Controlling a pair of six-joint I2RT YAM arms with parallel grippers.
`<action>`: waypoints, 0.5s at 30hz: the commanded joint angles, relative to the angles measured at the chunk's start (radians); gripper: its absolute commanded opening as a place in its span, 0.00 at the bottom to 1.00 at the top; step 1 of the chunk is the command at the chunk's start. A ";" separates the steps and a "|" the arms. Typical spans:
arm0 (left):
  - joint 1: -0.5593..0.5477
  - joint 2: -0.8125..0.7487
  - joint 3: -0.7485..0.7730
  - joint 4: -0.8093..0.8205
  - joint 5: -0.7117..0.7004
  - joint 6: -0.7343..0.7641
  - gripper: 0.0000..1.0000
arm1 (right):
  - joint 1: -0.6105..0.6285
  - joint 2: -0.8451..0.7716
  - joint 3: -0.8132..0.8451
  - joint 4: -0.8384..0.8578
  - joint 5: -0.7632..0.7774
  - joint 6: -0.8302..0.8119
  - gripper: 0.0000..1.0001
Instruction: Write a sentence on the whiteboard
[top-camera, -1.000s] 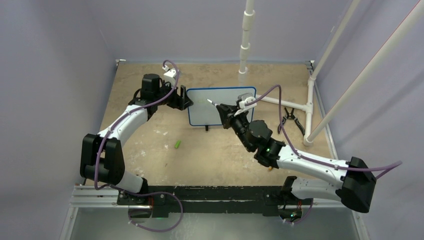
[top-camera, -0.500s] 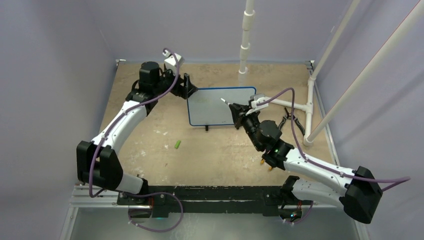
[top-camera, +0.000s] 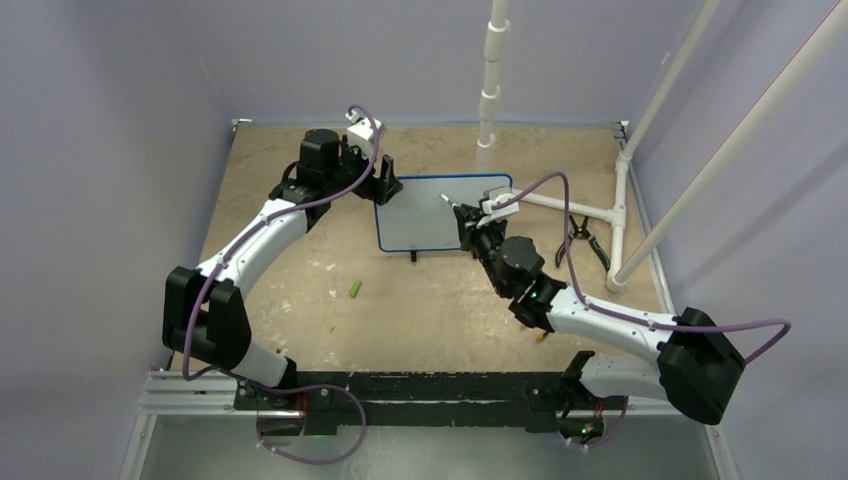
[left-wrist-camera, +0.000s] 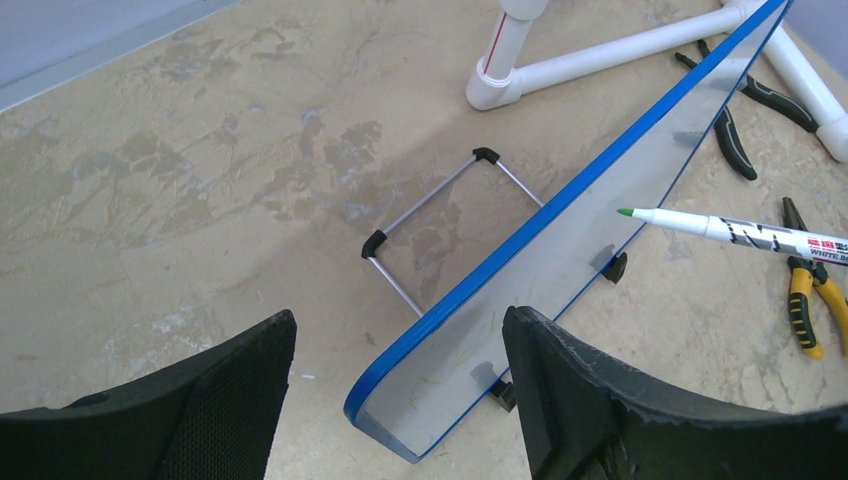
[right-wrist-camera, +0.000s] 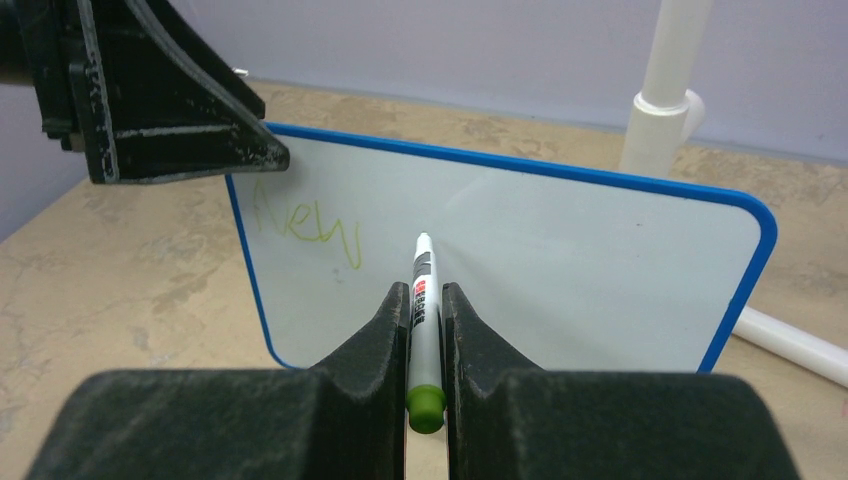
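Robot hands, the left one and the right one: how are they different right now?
The left gripper has its fingers spread wide open with nothing in them; the right gripper has its fingers shut on the green marker. The left gripper sits by the top left corner of the whiteboard, while the right gripper faces the board's middle, marker tip pointing at it. Both have black fingers and both are close to the whiteboard.
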 joint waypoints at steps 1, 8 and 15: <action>0.002 -0.018 -0.014 0.043 -0.021 0.019 0.74 | -0.008 0.031 0.037 0.113 0.028 -0.041 0.00; 0.002 -0.026 -0.027 0.045 -0.031 0.019 0.72 | -0.014 0.102 0.041 0.151 0.042 -0.039 0.00; 0.008 -0.051 -0.040 0.041 -0.053 0.019 0.72 | -0.013 0.029 -0.031 0.205 -0.004 -0.046 0.00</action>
